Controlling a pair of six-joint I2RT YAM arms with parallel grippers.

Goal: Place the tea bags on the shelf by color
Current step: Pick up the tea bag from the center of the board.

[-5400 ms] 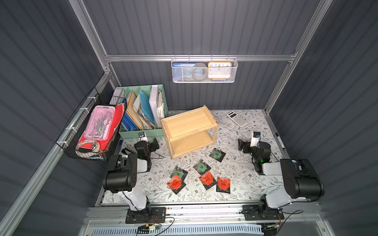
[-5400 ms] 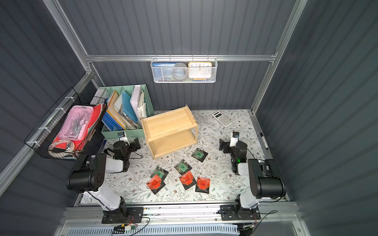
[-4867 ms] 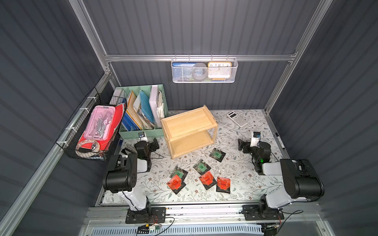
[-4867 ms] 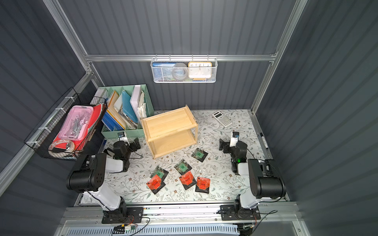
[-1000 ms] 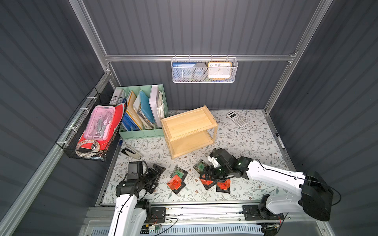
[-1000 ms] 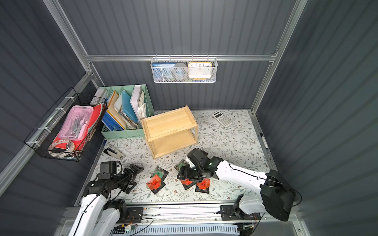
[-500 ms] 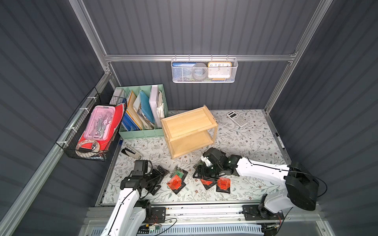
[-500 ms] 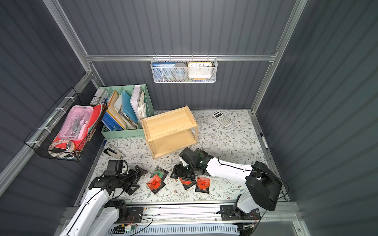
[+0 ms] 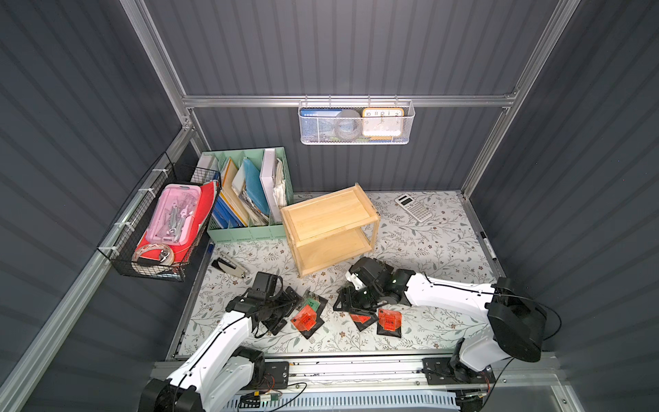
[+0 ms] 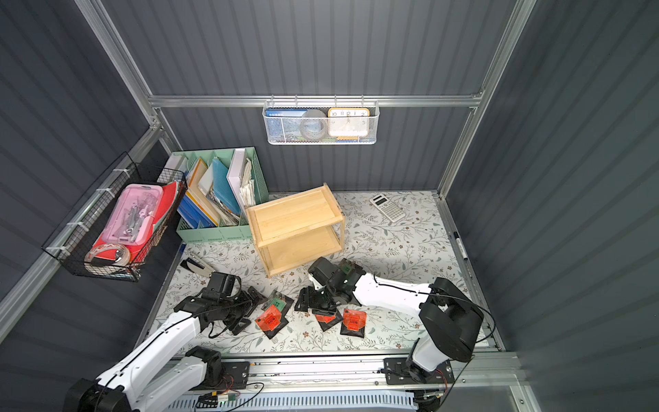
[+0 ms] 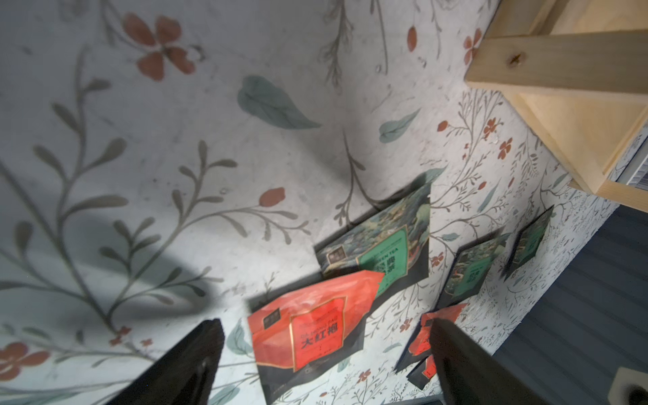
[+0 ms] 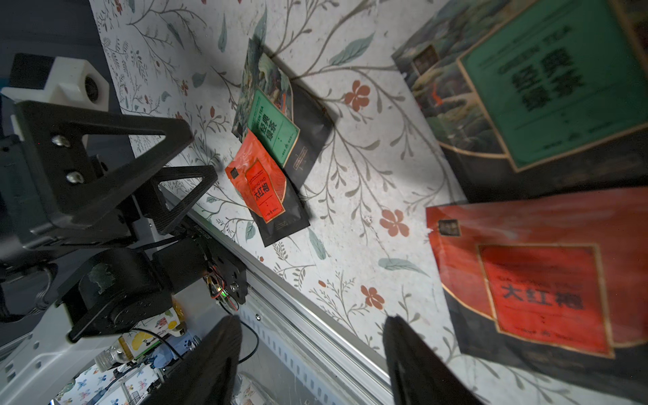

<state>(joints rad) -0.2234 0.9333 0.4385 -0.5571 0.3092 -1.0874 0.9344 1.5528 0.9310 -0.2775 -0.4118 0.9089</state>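
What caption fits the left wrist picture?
Open left pincer above an orange-red-labelled flat black tea sachet overlapping a green-labelled one.

I see the light wooden two-tier shelf [image 9: 330,214] standing upright at centre frame in both top views. Below it, flat on the worktop [image 9: 428,242], a red-labelled tea bag [image 9: 304,320] overlaps a green-labelled tea bag [image 9: 313,304]. Two more red ones [image 9: 389,320] lie to their right.
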